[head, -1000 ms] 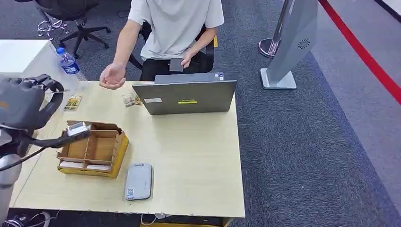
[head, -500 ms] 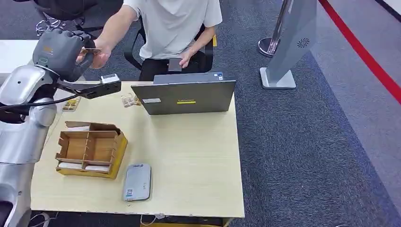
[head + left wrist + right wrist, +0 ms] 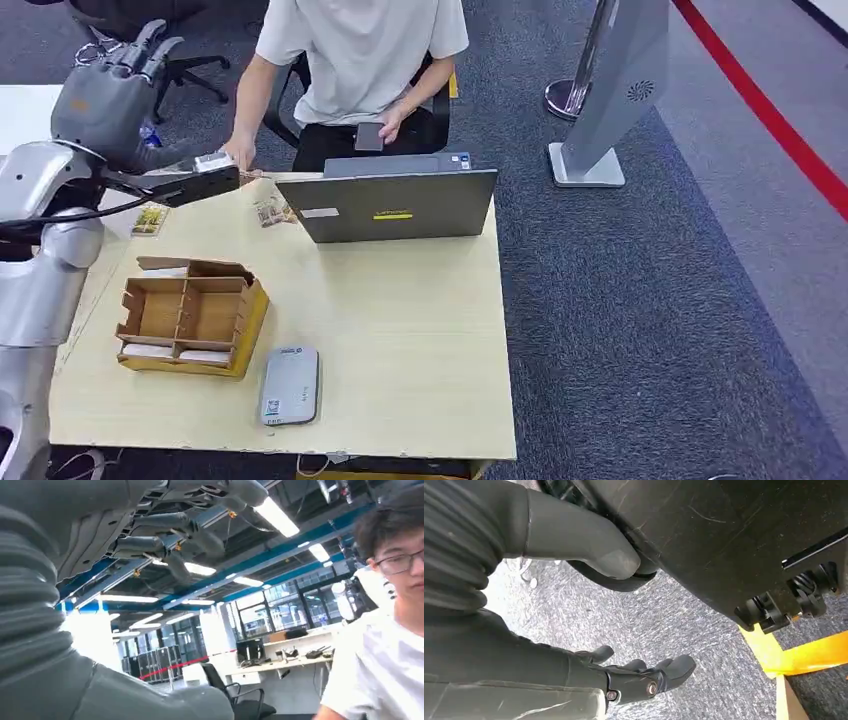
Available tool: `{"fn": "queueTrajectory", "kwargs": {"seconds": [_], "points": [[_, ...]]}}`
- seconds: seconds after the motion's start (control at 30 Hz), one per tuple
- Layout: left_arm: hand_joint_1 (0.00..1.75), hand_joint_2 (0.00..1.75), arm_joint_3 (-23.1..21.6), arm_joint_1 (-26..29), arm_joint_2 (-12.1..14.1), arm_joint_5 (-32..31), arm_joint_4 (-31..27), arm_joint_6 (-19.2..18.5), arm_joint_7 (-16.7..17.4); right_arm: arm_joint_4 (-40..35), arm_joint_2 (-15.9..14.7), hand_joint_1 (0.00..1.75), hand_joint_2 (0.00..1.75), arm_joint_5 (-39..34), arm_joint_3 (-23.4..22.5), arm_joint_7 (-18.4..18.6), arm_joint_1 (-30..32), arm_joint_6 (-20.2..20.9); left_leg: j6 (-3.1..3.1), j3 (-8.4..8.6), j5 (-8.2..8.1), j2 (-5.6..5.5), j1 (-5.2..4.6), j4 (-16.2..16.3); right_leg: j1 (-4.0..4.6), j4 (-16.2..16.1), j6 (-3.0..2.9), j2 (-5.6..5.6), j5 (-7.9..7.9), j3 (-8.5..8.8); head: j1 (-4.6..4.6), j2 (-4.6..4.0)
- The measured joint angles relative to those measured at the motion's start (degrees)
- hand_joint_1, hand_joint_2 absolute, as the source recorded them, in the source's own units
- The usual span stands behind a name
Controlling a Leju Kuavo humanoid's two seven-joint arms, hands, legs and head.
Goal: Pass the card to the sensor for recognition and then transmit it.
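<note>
The left hand (image 3: 108,95) is raised above the table's (image 3: 400,330) far-left corner, fingers spread and empty. No card can be made out in that hand. A seated person's hand (image 3: 240,155) rests beside it. The right hand (image 3: 634,677) hangs over carpet, fingers apart.

The sensor (image 3: 292,383) is a flat grey pad with rounded corners. It lies face up near the front edge of the table (image 3: 420,330), with its long side running away from the robot and a small printed sticker at its near end. It sits just beside the front right corner of a cardboard organiser (image 3: 252,310). In the organiser's front compartments lie the left white card (image 3: 150,349) and the right white card (image 3: 208,354), flat and side by side.
</note>
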Motion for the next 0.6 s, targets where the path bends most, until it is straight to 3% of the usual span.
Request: {"fn": "queueTrajectory", "kwargs": {"seconds": [0.13,0.23,0.33,0.43,0.6], "points": [[0.0,1.75,1.0,0.8,1.4,0.8,0.0,0.3,-0.3,0.0,0.0,0.0,1.75,-0.2,0.0,0.0,0.0,0.0,0.0,-0.04,0.0,-0.06,0.01,0.0,0.0,0.0,0.01,-0.04,-0.01,0.07,0.02,0.0],[0.0,1.75,4.7,3.5,4.1,7.2,0.0,2.5,-0.3,0.0,0.0,0.0,1.75,-0.9,0.0,-0.4,0.1,-0.2,-0.06,0.01,-0.05,0.35,0.01,-0.1,0.0,0.1,-0.04,0.35,0.02,0.05,0.07,0.0],[0.0,1.75,14.3,7.6,8.7,14.1,3.2,7.6,-3.0,0.0,-0.1,0.0,1.75,-1.5,-0.1,-0.8,0.3,-0.5,-0.2,0.25,-0.15,0.84,0.02,-0.1,0.0,0.1,-0.07,0.86,0.01,-0.09,0.02,0.0],[0.0,1.75,23.3,10.2,11.3,14.6,7.9,9.7,-7.8,0.0,-0.2,0.0,1.75,-1.9,-0.1,-1.1,0.4,-0.5,-0.24,0.24,-0.16,0.73,0.12,-0.1,0.12,0.1,-0.24,0.75,-0.1,-0.14,-0.22,0.0],[0.0,1.75,28.7,12.2,12.3,13.2,9.9,9.5,-6.7,0.0,-0.2,0.0,1.75,-2.1,-0.1,-1.1,0.4,-0.5,-0.25,0.08,-0.15,0.24,0.24,-0.1,0.2,0.1,-0.29,0.26,-0.17,0.08,-0.11,0.0]]}}
